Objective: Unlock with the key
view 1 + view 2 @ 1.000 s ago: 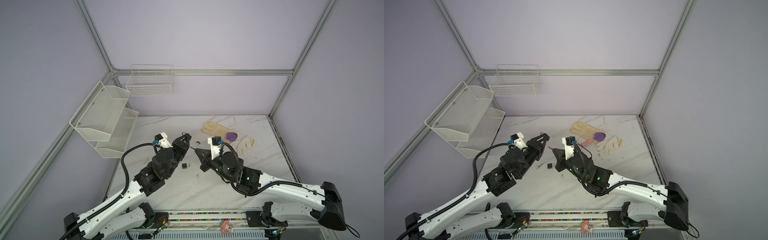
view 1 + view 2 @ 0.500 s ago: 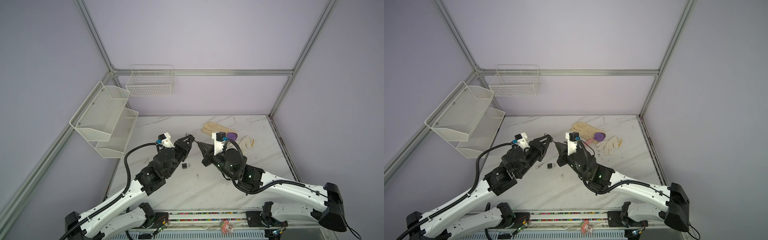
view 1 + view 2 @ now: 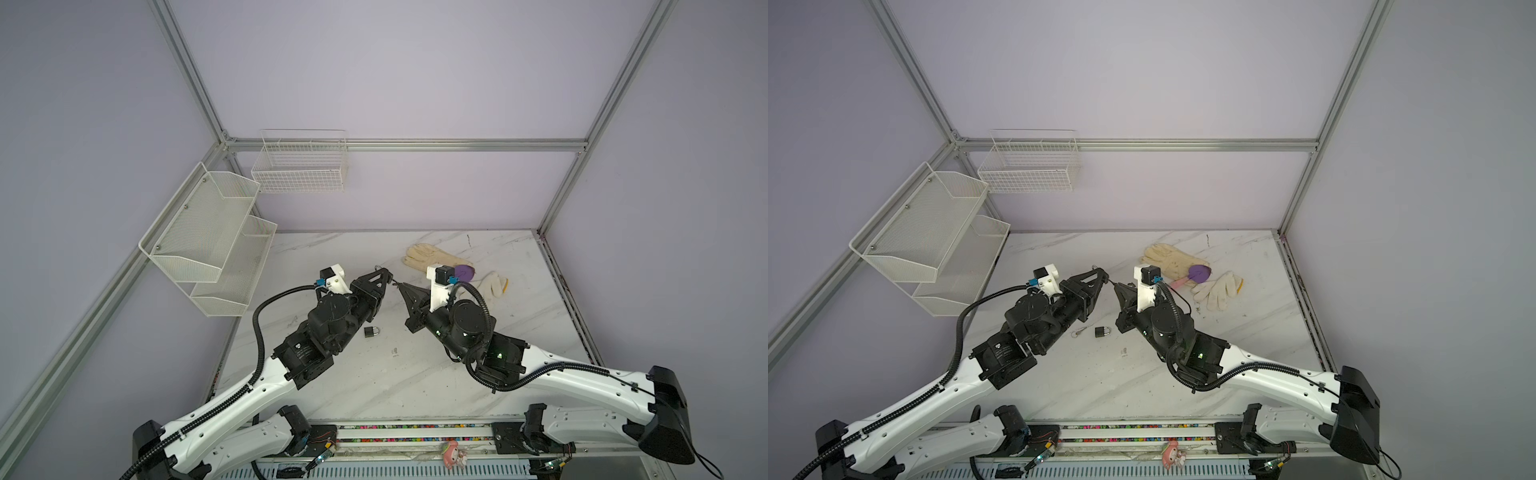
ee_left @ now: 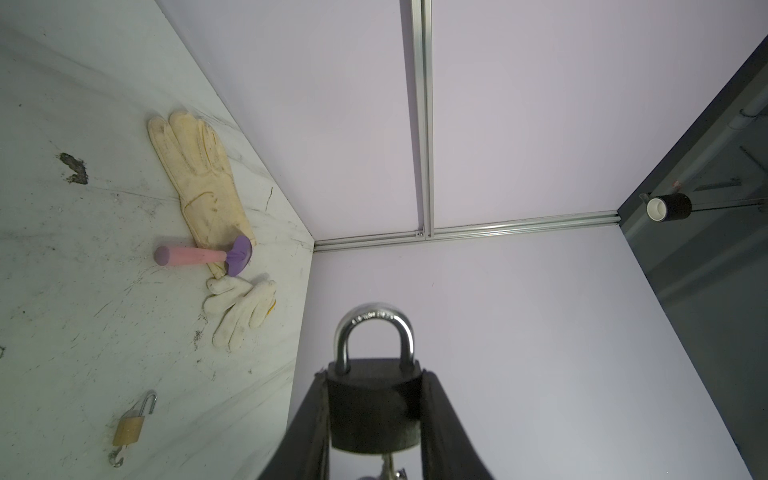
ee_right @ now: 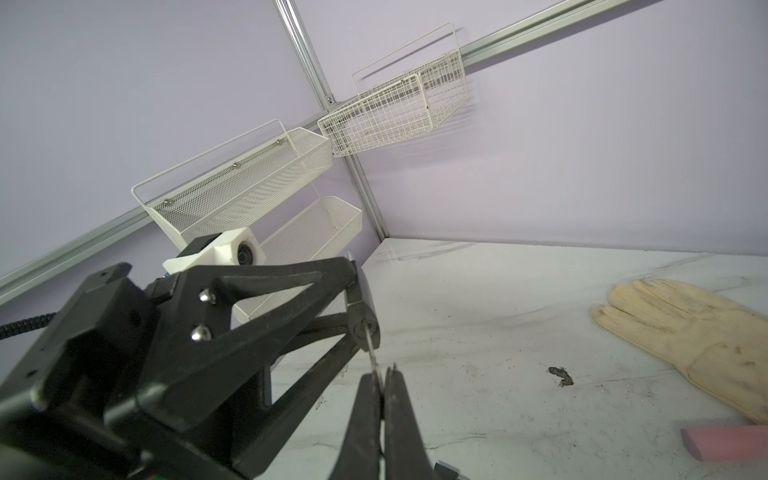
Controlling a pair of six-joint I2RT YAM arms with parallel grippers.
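Top views: left fingers [image 3: 372,280], right fingers [image 3: 410,292] raised; key [image 5: 371,351] meets padlock [image 4: 372,409].

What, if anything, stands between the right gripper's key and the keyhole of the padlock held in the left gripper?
Nothing visible: the key pinched in the right gripper meets the underside of the padlock clamped in the left gripper.

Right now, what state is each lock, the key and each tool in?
Left tool, shut on held padlock.
Right tool, shut on key.
Held padlock, shackle shut.
Key, tip in held padlock's keyhole.
Table padlock, lying flat, shackle looks open.
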